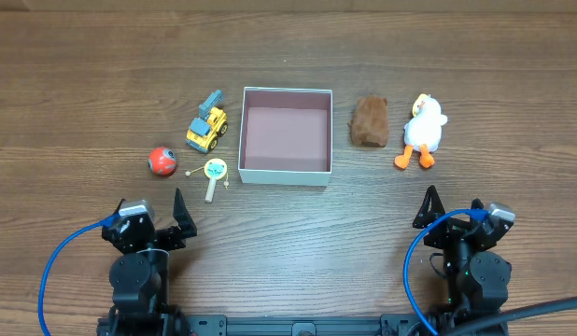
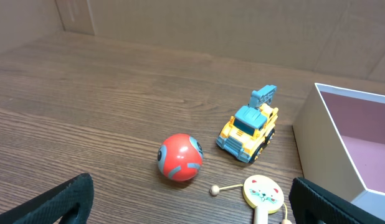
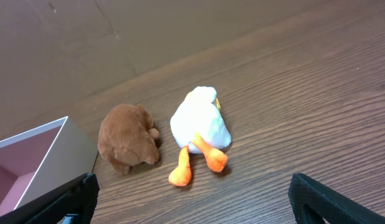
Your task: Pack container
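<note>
The container [image 1: 286, 173], a square shallow box with white walls and a dusty pink inside, stands empty at the table's middle; its corner shows in the left wrist view [image 2: 323, 155] and the right wrist view [image 3: 61, 155]. Left of it lie a yellow and blue toy truck [image 1: 206, 126] [image 2: 248, 132], a red ball [image 1: 161, 161] [image 2: 179, 157] and a yellow cat-face rattle drum [image 1: 215, 175] [image 2: 263, 194]. Right of it lie a brown plush [image 1: 371, 121] [image 3: 127, 145] and a white plush duck [image 1: 423, 129] [image 3: 200, 127]. My left gripper [image 1: 159, 216] [image 2: 192, 208] and right gripper [image 1: 451, 209] [image 3: 192, 202] are open, empty, near the front edge.
A wooden table [image 1: 288, 47] carries everything. A brown cardboard wall [image 2: 242, 25] stands behind it, also in the right wrist view [image 3: 86, 37]. Blue cables [image 1: 55, 271] run along both arm bases at the front.
</note>
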